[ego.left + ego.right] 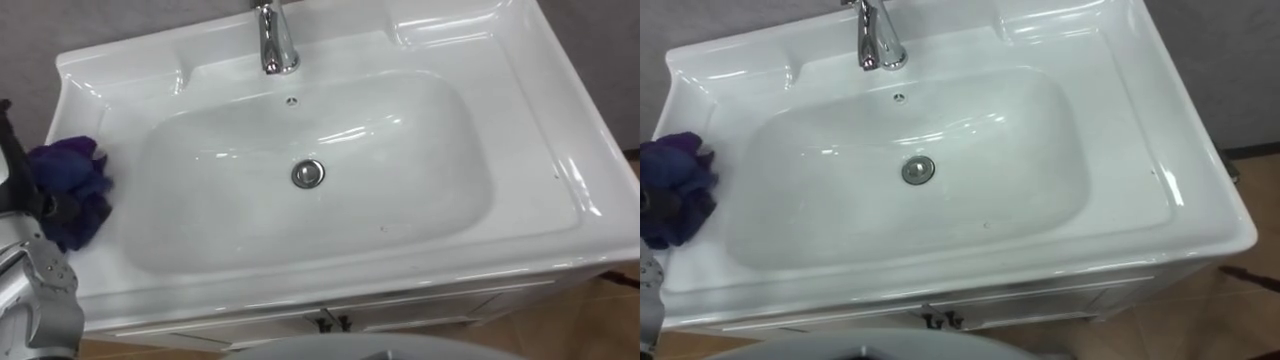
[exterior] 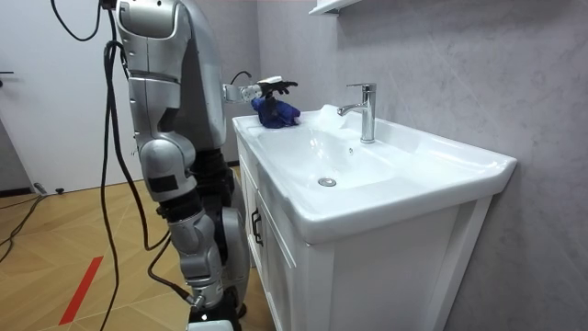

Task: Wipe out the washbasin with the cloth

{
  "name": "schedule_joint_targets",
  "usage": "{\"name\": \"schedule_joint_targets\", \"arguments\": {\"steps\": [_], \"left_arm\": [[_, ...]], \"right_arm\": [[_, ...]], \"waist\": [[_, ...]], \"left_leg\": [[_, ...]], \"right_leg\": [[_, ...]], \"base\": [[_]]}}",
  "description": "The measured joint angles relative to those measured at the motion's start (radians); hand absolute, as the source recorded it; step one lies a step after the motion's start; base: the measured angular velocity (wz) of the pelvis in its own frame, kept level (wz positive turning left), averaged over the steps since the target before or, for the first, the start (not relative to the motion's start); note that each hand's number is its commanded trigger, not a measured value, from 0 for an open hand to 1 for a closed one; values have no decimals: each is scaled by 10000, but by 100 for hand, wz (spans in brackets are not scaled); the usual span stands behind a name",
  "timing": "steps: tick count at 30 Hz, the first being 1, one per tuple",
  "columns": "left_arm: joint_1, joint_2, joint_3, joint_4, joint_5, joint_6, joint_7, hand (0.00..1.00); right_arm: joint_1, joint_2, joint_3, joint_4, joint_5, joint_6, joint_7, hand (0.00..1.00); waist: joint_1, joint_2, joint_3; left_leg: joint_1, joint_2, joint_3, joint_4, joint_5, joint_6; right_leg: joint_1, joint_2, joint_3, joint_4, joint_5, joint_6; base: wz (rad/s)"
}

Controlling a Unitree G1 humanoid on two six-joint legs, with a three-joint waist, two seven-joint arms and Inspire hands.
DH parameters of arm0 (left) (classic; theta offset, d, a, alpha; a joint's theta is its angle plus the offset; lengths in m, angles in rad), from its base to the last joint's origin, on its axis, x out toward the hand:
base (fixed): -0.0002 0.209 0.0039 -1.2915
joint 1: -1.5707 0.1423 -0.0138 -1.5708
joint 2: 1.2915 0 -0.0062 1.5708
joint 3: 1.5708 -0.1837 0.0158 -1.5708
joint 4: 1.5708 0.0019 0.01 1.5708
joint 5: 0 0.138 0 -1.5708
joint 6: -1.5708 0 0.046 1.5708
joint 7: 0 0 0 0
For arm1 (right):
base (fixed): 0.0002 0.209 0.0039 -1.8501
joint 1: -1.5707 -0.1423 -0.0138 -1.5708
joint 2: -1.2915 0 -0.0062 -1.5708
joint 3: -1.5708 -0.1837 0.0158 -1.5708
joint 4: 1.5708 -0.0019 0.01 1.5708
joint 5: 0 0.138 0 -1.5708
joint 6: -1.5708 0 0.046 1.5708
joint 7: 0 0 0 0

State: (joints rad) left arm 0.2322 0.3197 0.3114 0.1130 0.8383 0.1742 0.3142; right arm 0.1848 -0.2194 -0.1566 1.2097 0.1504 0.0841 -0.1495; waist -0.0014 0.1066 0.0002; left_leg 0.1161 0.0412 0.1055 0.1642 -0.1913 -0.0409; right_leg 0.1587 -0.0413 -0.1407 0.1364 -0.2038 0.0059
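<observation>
My left hand (image 1: pixel 48 206) is opening at the purple cloth (image 1: pixel 70 168) on the basin's (image 1: pixel 560 190) left rim, so the bowl and drain (image 1: pixel 308 173) lie to its right.

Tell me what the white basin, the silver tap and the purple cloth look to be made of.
White basin: likely glazed ceramic, glossy, with sharp light reflections on its curves.
Silver tap: polished metal, probably chromed, mirror-bright.
Purple cloth: soft fabric, matte and crumpled into folds; the exact fibre cannot be told.
</observation>
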Motion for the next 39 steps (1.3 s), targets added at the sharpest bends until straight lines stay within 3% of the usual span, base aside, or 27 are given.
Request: {"name": "schedule_joint_targets", "arguments": {"steps": [15, 23, 29, 30, 31, 34, 39], "left_arm": [[-1, -2, 1, -1792, 6, -75, -2, 0], [-35, -19, -12, -1923, -206, -279, 4, 0], [-393, -46, -2, -1920, -3976, -394, 227, 0], [-393, -120, 0, -1919, -4633, -399, 241, 0], [-391, -266, 16, -1912, -5393, -404, 242, 0], [-385, -619, 29, -1783, -6827, -455, 241, 0], [-385, -740, 98, -1370, -7980, -474, 241, 0]], "right_arm": [[-79, 107, 186, 338, 114, -3, 108, 0], [-102, 195, 274, 358, 493, -9, 97, 0], [-137, 191, 369, 443, 1003, -21, 74, 0], [-215, 205, 364, 440, 1025, -4, 77, 0], [-206, 204, 361, 406, 1014, 15, 79, 0], [-212, 202, 330, 331, 1005, 15, 80, 0], [-228, 210, 250, 285, 1265, 13, 107, 0]], "waist": [[65, -160, 40], [27, -227, 73], [48, -254, 96], [52, -198, 58], [73, -240, 84], [97, -212, 63], [205, -170, 18]], "left_leg": [[31, 3, 3, 16, 0, 0], [26, 3, 4, 10, 0, 0], [-8, 1, 6, 6, -1, 0], [-4, -1, 12, 5, -1, 0], [8, -3, 20, -2, -1, 0], [32, 1, 24, -6, -1, 0], [82, 8, 33, -10, -1, 0]], "right_leg": [[4, 0, 11, 30, 0, 2], [2, 5, -3, -4, 1, 2], [-16, 6, -14, -6, 0, 3], [-15, 6, -14, -12, -1, 5], [-15, 7, 0, -4, -2, 5], [-10, 16, 20, 13, -1, 5], [1, 19, 54, 47, -1, 4]], "base": [[0], [0], [1], [0], [0], [0], [-2]]}}
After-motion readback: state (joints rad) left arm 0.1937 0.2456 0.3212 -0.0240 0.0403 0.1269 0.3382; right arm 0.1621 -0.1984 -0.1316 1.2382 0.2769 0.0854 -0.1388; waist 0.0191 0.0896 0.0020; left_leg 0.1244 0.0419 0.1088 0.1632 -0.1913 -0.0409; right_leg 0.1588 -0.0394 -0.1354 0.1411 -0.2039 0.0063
